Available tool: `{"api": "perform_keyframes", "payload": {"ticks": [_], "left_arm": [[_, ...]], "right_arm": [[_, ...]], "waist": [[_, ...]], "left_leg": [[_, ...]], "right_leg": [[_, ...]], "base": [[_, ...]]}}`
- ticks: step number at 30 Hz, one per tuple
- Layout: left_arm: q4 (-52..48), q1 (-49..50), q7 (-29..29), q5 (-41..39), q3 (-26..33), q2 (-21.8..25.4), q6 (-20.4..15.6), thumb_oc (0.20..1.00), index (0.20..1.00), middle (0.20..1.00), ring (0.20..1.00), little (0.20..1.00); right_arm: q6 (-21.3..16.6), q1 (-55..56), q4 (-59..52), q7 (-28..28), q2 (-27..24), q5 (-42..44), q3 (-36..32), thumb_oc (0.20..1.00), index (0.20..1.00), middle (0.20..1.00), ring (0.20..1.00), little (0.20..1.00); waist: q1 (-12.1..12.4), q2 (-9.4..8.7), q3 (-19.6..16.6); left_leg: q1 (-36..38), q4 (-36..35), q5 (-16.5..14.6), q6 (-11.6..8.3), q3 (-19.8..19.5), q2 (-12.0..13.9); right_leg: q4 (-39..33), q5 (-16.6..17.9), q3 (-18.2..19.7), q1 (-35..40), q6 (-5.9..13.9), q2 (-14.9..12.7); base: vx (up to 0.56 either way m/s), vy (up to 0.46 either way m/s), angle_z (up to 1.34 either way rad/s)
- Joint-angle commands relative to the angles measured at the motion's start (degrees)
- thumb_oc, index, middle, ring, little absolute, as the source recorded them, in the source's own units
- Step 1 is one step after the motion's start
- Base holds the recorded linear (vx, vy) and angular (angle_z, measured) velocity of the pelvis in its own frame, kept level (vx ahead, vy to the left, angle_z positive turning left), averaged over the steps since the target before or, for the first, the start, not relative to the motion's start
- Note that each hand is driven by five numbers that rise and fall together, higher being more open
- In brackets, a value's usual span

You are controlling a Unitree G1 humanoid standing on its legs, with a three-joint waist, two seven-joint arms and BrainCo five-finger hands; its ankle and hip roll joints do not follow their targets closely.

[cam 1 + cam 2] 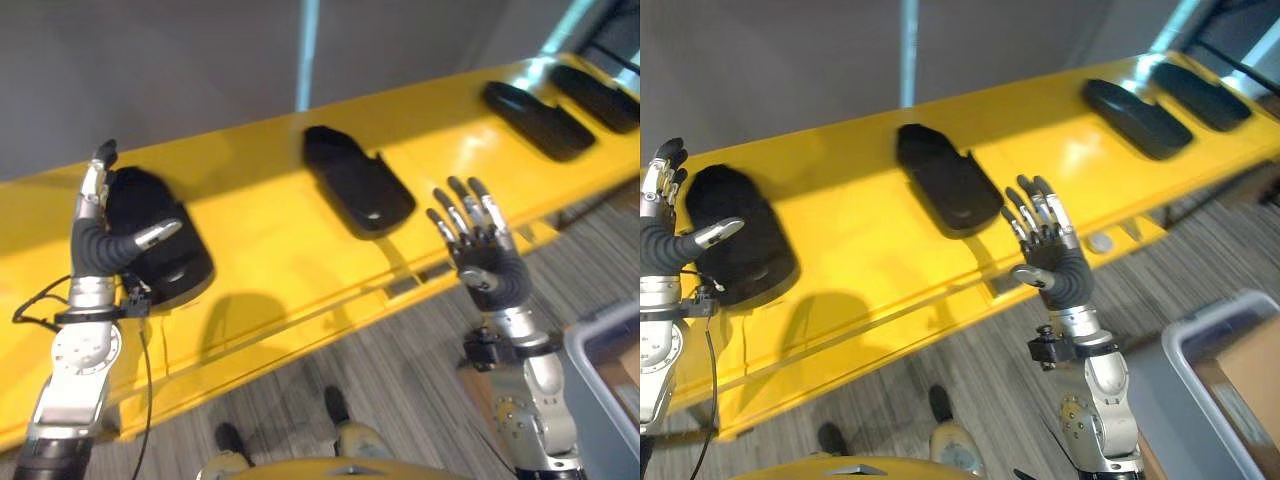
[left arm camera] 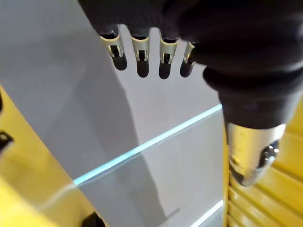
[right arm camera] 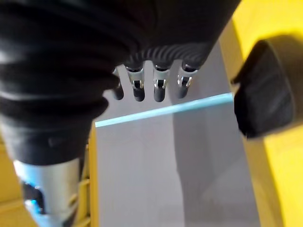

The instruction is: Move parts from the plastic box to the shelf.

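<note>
Parts: four black moulded parts lay flat in a row along the yellow shelf (image 1: 270, 250), none held by either hand.
Leftmost part (image 1: 160, 240): sat at the left of the frame in the left eye view, partly behind the left hand.
Middle part (image 1: 358, 182): lay at the centre of the frame, well apart from the leftmost one, long axis slanting toward the lower right.
Third part (image 1: 538, 120): lay at the upper right, near the shelf's far end.
Fourth part (image 1: 597, 97): lay just beside the third, at the upper right corner.
Shelf: ran as a broad yellow band from lower left to upper right, against a grey wall (image 1: 200, 70) with a pale blue vertical strip (image 1: 307, 50).
Left hand (image 1: 98, 245): raised at the left of the frame in front of the leftmost part, fingers straight and pointing up, thumb stretched out to the side, grasping nothing.
Right hand (image 1: 1050, 255): raised at centre right, below the middle part and apart from it, fingers spread and relaxed, grasping nothing.
Plastic box (image 1: 1215, 385): grey rim showed at the lower right corner, over the grey floor (image 1: 970, 350), with a brown surface inside.
</note>
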Motion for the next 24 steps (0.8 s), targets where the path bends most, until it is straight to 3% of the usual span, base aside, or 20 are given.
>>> {"api": "perform_keyframes", "payload": {"ticks": [1,6,16,17,18,20,23,24], "left_arm": [[-2.51,-1.03,0.86,2.49,1.18,3.04,-1.95,1.000,1.000,1.000,1.000,1.000],[-2.43,-1.66,0.88,6.01,0.64,3.84,-1.26,1.000,1.000,1.000,1.000,1.000],[0.19,-3.49,3.89,5.16,0.55,3.35,-1.73,1.000,1.000,1.000,1.000,1.000],[0.06,-1.85,5.27,4.73,3.11,2.62,-1.70,1.000,1.000,1.000,1.000,1.000],[0.05,-0.98,5.33,4.23,4.00,2.03,-1.67,1.000,1.000,1.000,1.000,1.000],[0.43,0.84,5.38,1.96,5.11,-0.03,-1.83,1.000,1.000,1.000,1.000,1.000],[0.55,1.43,4.35,0.53,5.10,-1.90,-1.73,1.000,1.000,1.000,1.000,1.000],[0.57,2.05,2.57,-1.02,4.70,-3.10,-1.95,1.000,1.000,1.000,1.000,1.000]], "right_arm": [[-5.51,-1.94,-0.65,-6.21,1.22,-6.06,-3.23,1.000,1.000,1.000,1.000,1.000],[-5.58,-1.09,0.89,-6.32,3.75,-6.59,-2.71,1.000,1.000,1.000,1.000,1.000],[-6.96,-5.20,-0.66,-8.63,0.44,-11.42,0.80,1.000,1.000,1.000,1.000,1.000],[-7.05,-6.85,-0.96,-9.41,-2.13,-13.60,1.07,1.000,1.000,1.000,1.000,1.000],[-6.95,-7.20,-0.81,-9.67,-3.01,-14.37,1.10,1.000,1.000,1.000,1.000,1.000],[-6.45,-8.20,0.19,-9.72,-4.97,-13.66,1.47,1.000,1.000,1.000,1.000,1.000],[-6.10,-8.03,2.20,-9.96,-6.56,-13.50,1.56,1.000,1.000,1.000,1.000,1.000],[-5.92,-7.95,1.97,-10.47,-8.02,-14.30,0.22,1.000,1.000,1.000,1.000,1.000]], "waist": [[1.48,0.76,0.08],[0.57,0.50,0.24],[2.55,1.28,0.37],[4.17,1.55,1.01],[4.61,1.83,0.96],[6.04,2.62,2.03],[6.43,3.01,2.85],[7.29,3.04,3.58]], "left_leg": [[1.36,9.31,-14.06,2.34,-0.81,2.67],[2.84,9.00,-14.52,2.77,0.83,2.18],[2.08,9.28,-13.15,0.65,-1.76,3.64],[0.47,7.66,-9.71,-0.61,-3.64,4.44],[-0.02,6.97,-9.24,-0.99,-4.57,4.60],[-2.52,10.44,-9.37,-1.87,-7.46,5.88],[-4.26,17.85,-13.07,-1.90,-9.21,6.26],[-3.76,27.18,-15.56,-1.58,-11.56,3.51]], "right_leg": [[2.14,0.62,-0.53,-2.09,5.13,-1.45],[1.89,2.35,0.99,-2.97,5.13,-1.11],[2.36,-1.86,-3.38,-2.40,5.13,-1.37],[2.33,-3.76,-5.66,-2.49,5.13,-1.25],[2.42,-4.52,-6.70,-2.35,5.13,-1.06],[4.21,-7.11,-9.70,-1.29,3.16,-0.01],[6.16,-8.64,-12.01,-0.35,1.49,0.47],[7.35,-8.79,-13.70,0.21,0.26,0.52]], "base": [[-0.03,0.107,-0.67],[-0.01,0.053,-0.46],[0.01,-0.116,0.19],[-0.12,-0.380,0.55],[-0.14,-0.520,0.72],[-0.07,-0.297,0.72],[-0.09,-0.126,0.67],[-0.13,-0.094,0.73]]}}
